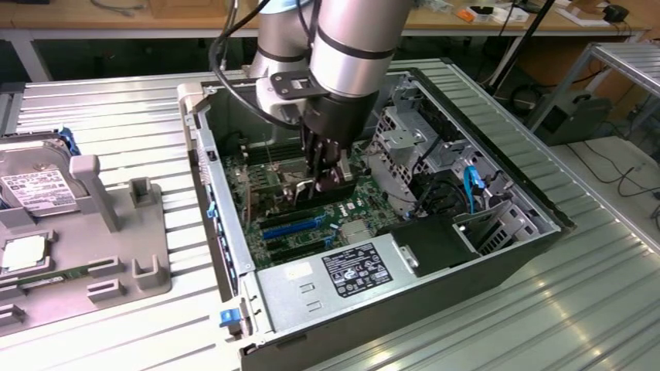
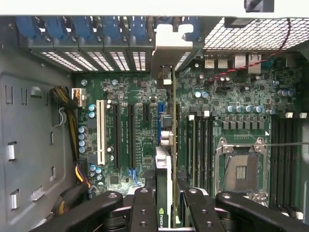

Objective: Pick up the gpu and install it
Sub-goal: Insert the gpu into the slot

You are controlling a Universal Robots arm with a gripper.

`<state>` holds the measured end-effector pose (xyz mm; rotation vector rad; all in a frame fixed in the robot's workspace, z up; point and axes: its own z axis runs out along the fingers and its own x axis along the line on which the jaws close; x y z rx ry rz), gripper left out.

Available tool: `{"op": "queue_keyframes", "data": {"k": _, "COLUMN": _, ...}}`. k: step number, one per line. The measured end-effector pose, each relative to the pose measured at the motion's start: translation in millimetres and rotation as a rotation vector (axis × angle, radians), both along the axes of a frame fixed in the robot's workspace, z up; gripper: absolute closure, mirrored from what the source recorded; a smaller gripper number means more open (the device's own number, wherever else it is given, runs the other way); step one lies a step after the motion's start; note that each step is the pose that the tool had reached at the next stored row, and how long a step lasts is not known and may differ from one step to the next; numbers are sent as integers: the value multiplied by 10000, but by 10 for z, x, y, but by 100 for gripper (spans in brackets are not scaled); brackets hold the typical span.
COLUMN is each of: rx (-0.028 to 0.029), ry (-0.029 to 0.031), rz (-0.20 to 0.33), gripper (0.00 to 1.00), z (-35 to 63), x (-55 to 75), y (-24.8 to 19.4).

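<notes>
My gripper (image 1: 324, 179) reaches down inside the open computer case (image 1: 222, 232), over the green motherboard (image 2: 193, 104). It is shut on the gpu (image 2: 163, 193), which I see edge-on as a thin card running away from the fingers (image 2: 144, 208). The gpu's pale metal bracket (image 2: 170, 46) lies at the rear wall, among the blue slot clips (image 2: 96, 29). The card stands upright above the board, in line with a blue slot (image 2: 158, 126) that it partly hides. Whether it touches that slot I cannot tell.
Black expansion slots (image 2: 117, 137) and a white one (image 2: 101, 131) lie beside the card, the CPU socket (image 2: 240, 170) on its other side. Power supply (image 1: 345, 269) and drive cage (image 1: 407, 147) crowd the case. A hard drive (image 1: 36, 189) rests on a grey fixture (image 1: 119, 255).
</notes>
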<state>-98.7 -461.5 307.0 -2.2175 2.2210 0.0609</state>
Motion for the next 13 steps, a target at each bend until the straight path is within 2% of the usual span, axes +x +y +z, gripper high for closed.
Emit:
{"op": "queue_keyframes", "data": {"k": 5, "rx": 8, "ry": -2, "rz": 0, "gripper": 73, "z": -71, "x": -11, "y": 0}}
{"op": "queue_keyframes", "data": {"k": 7, "rx": 7, "ry": -1, "rz": 0, "gripper": 73, "z": -142, "x": -26, "y": -1}}
{"op": "queue_keyframes", "data": {"k": 13, "rx": 8, "ry": -19, "rz": 0, "gripper": 73, "z": -258, "x": -137, "y": -1}}
